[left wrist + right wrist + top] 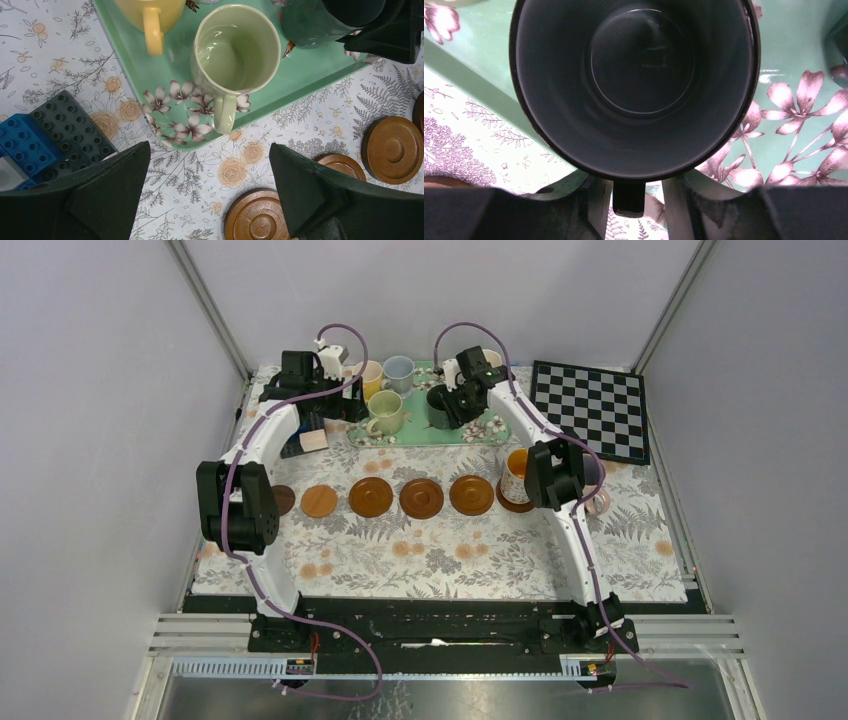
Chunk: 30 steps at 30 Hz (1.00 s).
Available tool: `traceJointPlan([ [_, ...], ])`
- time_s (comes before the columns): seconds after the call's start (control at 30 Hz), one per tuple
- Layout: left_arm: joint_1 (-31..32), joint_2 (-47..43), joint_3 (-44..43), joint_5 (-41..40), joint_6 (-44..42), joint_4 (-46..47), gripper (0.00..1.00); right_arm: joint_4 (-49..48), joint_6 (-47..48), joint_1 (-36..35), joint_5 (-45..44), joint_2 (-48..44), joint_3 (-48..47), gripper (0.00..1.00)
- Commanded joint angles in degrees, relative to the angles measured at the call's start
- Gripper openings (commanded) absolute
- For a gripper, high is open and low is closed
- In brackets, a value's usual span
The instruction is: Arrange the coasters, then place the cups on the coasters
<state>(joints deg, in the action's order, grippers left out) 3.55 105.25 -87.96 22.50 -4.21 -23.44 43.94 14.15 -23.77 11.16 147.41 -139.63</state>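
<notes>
Several brown coasters (421, 498) lie in a row on the floral cloth; four of these coasters (395, 150) show in the left wrist view. A floral cup (516, 475) stands on the row's right-hand coaster. On the green tray (425, 433) stand yellow (370, 380), pale blue (398, 372), pale green (235, 47) and dark green (634, 75) cups. My right gripper (631, 182) is closing, a finger on each side of the dark cup's handle (629, 197), with a gap showing. My left gripper (210, 145) is wide open above the cloth at the tray's near-left corner, empty.
A black-and-white checkerboard (590, 410) lies at the back right. Blue and dark toy bricks (50, 135) sit left of the tray. A pinkish cup (597, 502) stands behind the right arm's elbow. Grey walls close in the table on three sides.
</notes>
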Motion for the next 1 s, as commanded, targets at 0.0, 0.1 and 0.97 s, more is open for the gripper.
traceJointPlan([
  [0.0, -0.4, -2.6, -0.2, 0.6, 0.1, 2.5, 0.99, -0.5, 0.3, -1.0, -1.7, 0.5, -3.9, 0.43],
  [0.1, -0.5, -2.6, -0.3, 0.7, 0.1, 2.5, 0.99, -0.7, 0.2, -0.9, -2.3, 1.0, -5.6, 0.35],
  [0.97, -0.6, -6.0, 1.5, 0.4, 1.3, 5.2, 0.99, -27.7, -6.4, -3.6, 0.3, -40.1, 43.1, 0.0],
])
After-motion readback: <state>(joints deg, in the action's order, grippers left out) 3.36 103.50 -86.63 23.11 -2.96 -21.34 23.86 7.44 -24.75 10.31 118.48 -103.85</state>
